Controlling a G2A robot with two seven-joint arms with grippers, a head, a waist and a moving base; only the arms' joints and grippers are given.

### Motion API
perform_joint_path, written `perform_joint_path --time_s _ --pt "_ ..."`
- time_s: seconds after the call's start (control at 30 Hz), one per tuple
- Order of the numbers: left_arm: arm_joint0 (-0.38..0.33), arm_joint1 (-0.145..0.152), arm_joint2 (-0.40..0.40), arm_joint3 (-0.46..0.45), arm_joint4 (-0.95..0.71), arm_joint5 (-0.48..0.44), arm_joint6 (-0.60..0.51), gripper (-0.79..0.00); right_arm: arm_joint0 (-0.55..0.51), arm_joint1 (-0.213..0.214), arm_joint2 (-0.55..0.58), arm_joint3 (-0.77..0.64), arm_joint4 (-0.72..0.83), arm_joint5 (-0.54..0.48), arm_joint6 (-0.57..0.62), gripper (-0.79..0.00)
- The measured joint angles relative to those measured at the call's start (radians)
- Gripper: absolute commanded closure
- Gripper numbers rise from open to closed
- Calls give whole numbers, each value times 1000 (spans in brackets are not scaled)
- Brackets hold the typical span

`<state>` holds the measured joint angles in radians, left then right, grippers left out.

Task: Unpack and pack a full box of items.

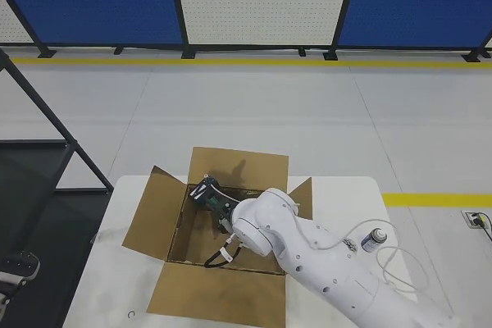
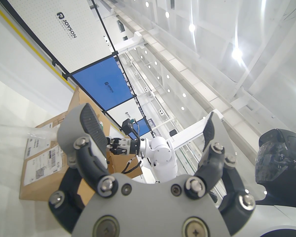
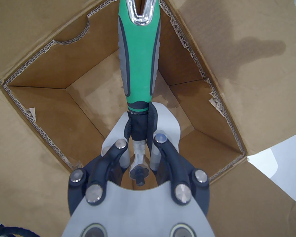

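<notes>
An open cardboard box (image 1: 238,168) is seen in the top view at the middle of a white table (image 1: 344,197), with its four flaps folded outward. The box is entered from about 4 o'clock by the right arm, and the wrist is placed over the 11 o'clock corner of the interior. In the right wrist view the right gripper (image 3: 140,123) is clenched on a ratchet wrench (image 3: 139,62). The wrench is grasped at the black neck between handle and head. The chrome head with its square drive is kept close to the palm. The green and grey handle, ended by a chrome hanging loop, is pointed away toward a corner of the box. The wrench is held above the bare brown floor of the box, apart from the walls.

The left gripper (image 2: 149,122) is turned up toward the ceiling, with its ribbed pads (image 2: 90,122) spread wide and nothing between them. Behind it an outer wall of the box is shown, bearing white shipping labels (image 2: 43,159).

On the table, at 3 o'clock from the box and well apart from it, a small dark can (image 1: 374,239) is stood upright, with a white cable (image 1: 394,266) just beside it. A black metal frame (image 1: 33,107) is set at 9 o'clock from the table.
</notes>
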<state>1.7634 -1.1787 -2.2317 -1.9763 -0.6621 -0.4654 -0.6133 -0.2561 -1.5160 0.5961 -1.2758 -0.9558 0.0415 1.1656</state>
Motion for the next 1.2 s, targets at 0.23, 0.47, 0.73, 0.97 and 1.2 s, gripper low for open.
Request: perform_joint_path --time_s 0.23,0.47,0.73,0.97,1.2 --pt "0 0 0 0 0 0 0 -785 0 0 0 0 0 0 0 0" --pt "0 0 0 0 0 0 0 -785 0 0 0 0 0 0 0 0" --pt "0 0 0 0 0 0 0 -785 -13 -2 -10 3 -22 -21 -13 0" --pt "0 0 0 0 0 0 0 -785 24 -35 -56 80 -25 -118 27 0" --pt "0 0 0 0 0 0 0 -785 64 -101 -137 270 -31 -131 38 0"
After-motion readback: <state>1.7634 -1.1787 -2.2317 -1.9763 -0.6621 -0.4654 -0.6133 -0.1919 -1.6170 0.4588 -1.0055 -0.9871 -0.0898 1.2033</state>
